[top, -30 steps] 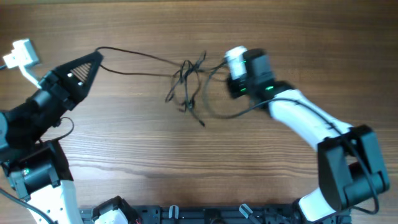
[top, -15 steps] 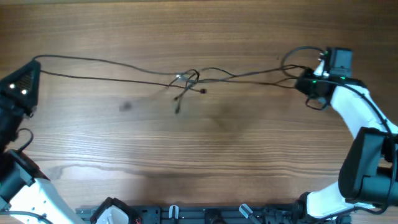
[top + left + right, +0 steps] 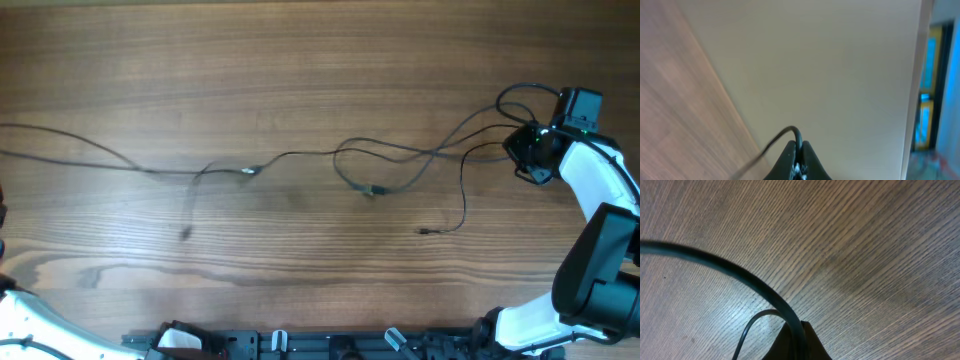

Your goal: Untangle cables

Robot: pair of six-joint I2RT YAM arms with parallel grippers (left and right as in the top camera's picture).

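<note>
pulling-apart step: my left gripper and right gripper each pinch the cables partway along, strung loosely across the table from edge to edge; next, i judge, the crossed loops right of centre need separating.

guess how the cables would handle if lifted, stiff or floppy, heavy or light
Probably floppy: the cables lie in loose curves and loops on the table. Likely light, being so thin. The free plug end would probably dangle and might snag.
</note>
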